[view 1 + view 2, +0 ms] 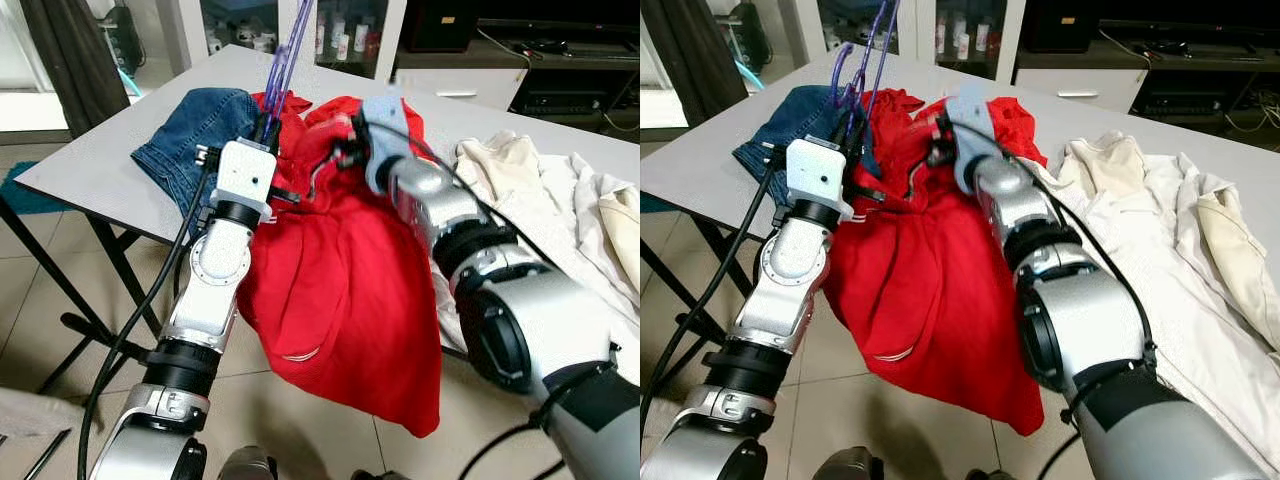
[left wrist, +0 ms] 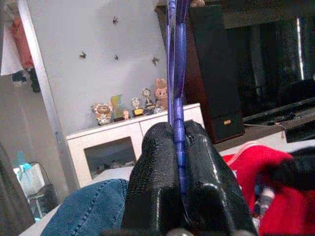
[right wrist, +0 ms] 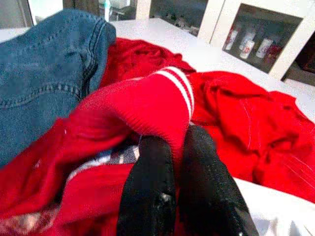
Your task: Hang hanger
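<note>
While dressing hanger: both arms busy
left gripper (image 2: 179,162): fingers clamp purple hanger (image 1: 285,60) upright
right gripper (image 3: 172,162): fingers pinch red shirt (image 1: 350,290) collar, to open it

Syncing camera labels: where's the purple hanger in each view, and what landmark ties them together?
Left eye view: purple hanger rises from the left gripper to the top edge, above the jeans.
Right eye view: hanger near top left, held by the left gripper.
Left wrist view: hanger stands vertically at centre, clamped between the black fingers.
Right wrist view: not in it.
Shared landmark: the red shirt.
</note>
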Controlling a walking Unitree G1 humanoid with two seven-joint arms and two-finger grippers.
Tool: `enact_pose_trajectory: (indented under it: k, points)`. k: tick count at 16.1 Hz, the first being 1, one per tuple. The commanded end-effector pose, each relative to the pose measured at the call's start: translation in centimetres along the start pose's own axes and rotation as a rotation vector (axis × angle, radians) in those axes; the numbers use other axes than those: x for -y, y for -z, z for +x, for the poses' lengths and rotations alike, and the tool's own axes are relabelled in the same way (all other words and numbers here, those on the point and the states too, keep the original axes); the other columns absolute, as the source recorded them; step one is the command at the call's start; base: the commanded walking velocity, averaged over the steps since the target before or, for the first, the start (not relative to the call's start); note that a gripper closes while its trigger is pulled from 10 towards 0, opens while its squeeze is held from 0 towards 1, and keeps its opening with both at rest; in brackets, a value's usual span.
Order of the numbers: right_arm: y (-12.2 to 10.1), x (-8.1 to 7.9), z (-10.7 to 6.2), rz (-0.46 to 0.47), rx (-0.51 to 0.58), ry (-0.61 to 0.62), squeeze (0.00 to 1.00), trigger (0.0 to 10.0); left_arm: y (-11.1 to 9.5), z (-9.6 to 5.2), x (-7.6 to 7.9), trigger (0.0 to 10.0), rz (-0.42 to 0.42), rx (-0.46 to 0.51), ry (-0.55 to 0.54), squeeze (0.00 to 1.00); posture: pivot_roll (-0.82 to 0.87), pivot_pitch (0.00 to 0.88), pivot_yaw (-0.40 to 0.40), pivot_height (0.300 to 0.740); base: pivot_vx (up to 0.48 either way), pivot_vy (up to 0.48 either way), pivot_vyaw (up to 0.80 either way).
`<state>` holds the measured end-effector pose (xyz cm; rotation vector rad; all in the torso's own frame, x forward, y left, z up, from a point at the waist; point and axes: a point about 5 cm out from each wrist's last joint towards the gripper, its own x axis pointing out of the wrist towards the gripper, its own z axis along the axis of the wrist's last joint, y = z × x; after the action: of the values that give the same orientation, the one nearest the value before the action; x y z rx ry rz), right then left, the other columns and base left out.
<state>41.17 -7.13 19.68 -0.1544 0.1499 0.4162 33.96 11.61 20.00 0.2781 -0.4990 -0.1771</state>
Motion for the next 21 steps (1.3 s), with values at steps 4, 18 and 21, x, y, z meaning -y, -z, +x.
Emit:
enact_pose_trajectory:
  k: [4,18,21]
  points:
    - [-0.6,1.0,-0.4,-0.036,0.045,-0.052,1.00,10.0,-0.2,0.4,0.1,10.0,0.010,0.003,0.000,0.00,0.28,0.010,-0.055,0.740,0.000,0.000,0.00]
    - [2.5,8.1,-4.7,0.084,0.064,0.020,0.83,10.0,-0.1,0.5,0.4,10.0,0.005,-0.001,0.016,0.00,0.24,0.002,-0.034,0.740,0.000,0.000,0.00]
    - [2.8,8.2,-5.9,0.098,0.063,-0.032,0.00,10.0,-0.1,0.5,0.5,10.0,0.005,0.000,0.020,0.00,0.24,0.002,-0.033,0.740,0.000,0.000,0.00]
